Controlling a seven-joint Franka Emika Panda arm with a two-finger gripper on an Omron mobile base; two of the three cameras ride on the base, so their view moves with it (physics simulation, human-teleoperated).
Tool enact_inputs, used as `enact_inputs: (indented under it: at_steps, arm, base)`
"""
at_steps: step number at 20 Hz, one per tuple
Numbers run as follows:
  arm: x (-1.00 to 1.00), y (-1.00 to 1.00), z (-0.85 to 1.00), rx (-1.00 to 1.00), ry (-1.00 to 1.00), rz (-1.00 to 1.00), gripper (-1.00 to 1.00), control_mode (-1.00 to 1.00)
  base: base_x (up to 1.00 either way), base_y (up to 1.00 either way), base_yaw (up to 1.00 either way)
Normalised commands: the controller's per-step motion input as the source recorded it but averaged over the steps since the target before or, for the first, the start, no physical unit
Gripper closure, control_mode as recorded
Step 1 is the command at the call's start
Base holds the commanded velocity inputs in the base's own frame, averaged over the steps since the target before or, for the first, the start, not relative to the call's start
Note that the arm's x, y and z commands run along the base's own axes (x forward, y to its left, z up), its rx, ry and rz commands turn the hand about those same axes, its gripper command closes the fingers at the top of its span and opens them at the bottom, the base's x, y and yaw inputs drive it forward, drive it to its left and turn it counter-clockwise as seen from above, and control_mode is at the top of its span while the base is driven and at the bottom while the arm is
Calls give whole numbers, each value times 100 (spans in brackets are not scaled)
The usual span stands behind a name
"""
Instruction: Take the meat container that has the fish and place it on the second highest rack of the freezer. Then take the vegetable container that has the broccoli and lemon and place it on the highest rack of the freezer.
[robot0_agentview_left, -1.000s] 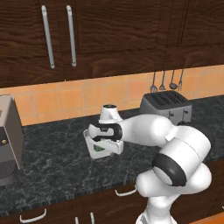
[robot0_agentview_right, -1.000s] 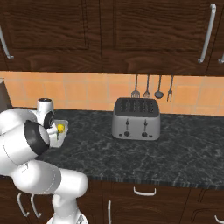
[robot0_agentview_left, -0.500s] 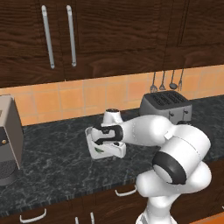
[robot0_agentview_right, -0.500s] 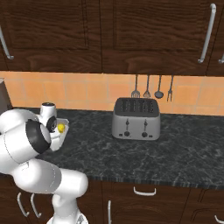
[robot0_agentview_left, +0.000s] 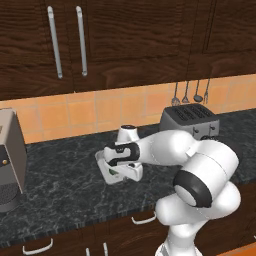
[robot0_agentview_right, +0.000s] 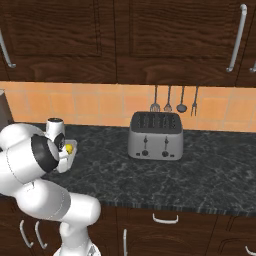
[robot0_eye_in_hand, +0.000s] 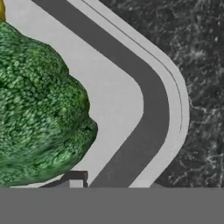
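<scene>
The hand is down on the white tray on the dark table at the toaster's 9 o'clock, grip state can't tell, lemon visible from the right, broccoli up close inside the rim.

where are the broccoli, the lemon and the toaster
broccoli (robot0_eye_in_hand: 39, 109), hand view, middle of the green head
lemon (robot0_agentview_right: 69, 148), right base view, its yellow side beside the arm
toaster (robot0_agentview_right: 155, 136), right base view, front face
</scene>
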Motion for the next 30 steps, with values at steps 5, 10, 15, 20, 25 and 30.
enact_inputs:
  at_steps: [5,10,15,20,25,30]
  arm:
    - [-24,-5,0,0,0,-8,100,-100]
    - [-61,-21,43,1,-11,-2,100,-100]
    - [-42,-24,96,3,-14,0,100,-100]
    - [-50,-29,100,2,-17,0,100,-100]
    - [-66,-36,100,0,-4,0,100,-100]
    - [-53,-15,100,0,3,0,100,-100]
  base:
    - [0,0,0]
    - [0,0,0]
    - [0,0,0]
    - [0,0,0]
    - [0,0,0]
    - [0,0,0]
